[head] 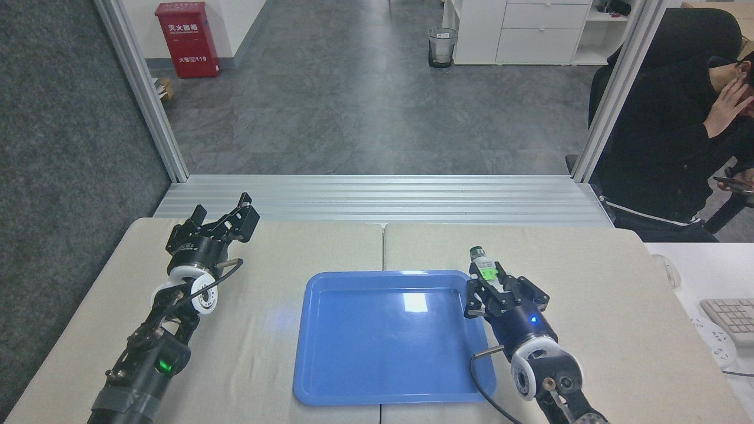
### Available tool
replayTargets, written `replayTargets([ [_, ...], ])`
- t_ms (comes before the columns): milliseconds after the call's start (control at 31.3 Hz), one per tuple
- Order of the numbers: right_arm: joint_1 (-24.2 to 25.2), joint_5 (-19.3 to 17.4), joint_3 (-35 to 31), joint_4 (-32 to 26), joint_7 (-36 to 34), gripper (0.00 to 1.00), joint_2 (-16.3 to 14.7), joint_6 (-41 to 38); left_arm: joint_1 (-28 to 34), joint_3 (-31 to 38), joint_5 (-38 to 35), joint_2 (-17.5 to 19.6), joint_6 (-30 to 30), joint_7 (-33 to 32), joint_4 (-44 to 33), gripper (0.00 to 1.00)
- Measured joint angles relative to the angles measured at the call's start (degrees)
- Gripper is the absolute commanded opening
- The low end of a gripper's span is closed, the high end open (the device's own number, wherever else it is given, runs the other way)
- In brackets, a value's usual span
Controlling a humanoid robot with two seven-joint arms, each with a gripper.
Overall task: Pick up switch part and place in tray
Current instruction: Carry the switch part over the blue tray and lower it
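Note:
The switch part [483, 264], with a dark round head, whitish body and green block, stands nearly upright in my right gripper [488, 281], which is shut on its lower end. It hangs at the far right corner of the blue tray [383, 365], well above the rim. My right arm crosses the tray's right edge. Far to the left, near the table's back left corner, my left gripper [227, 213] is open and holds nothing.
A person in black sits at the right, beyond the table, holding a phone. A keyboard [730, 315] and a mouse [667, 270] lie on a white desk at the right. Aluminium rails run behind the table.

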Motion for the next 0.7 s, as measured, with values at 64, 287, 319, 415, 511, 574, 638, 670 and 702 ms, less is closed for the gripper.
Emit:
replayTargets([
  [64,0.41,0.37,1.26,0.41,0.55,0.0,0.7,0.1,0.0,0.0,0.0,0.0,0.0,0.0,0.0,1.0],
  [287,2.22,1.44,4.65,2.07,1.38,0.17,2.24,0.01,0.0,0.0,0.0,0.0,0.0,0.0,0.0,1.0],
  [319,2.39,1.59,5.04,2.3,1.39,0.31,2.37,0.01,0.0,0.0,0.0,0.0,0.0,0.0,0.0,1.0],
  [415,2.79,1.99,6.05,2.96,1.52,0.68,2.72,-0.03,0.0,0.0,0.0,0.0,0.0,0.0,0.0,1.0],
  [511,3.02,2.52,6.87,3.68,1.33,0.84,3.05,0.36,0.0,0.0,0.0,0.0,0.0,0.0,0.0,1.0],
  [574,3.07,2.93,7.31,4.16,1.07,0.96,3.26,0.98,0.0,0.0,0.0,0.0,0.0,0.0,0.0,1.0],
  [638,3.06,3.19,7.58,4.52,0.84,0.98,3.43,1.36,0.0,0.0,0.0,0.0,0.0,0.0,0.0,1.0],
  [670,3.04,3.28,7.69,4.73,0.77,0.98,3.5,1.47,0.0,0.0,0.0,0.0,0.0,0.0,0.0,1.0],
  [702,2.91,3.35,7.74,4.91,0.69,0.98,3.6,1.58,0.0,0.0,0.0,0.0,0.0,0.0,0.0,1.0],
])
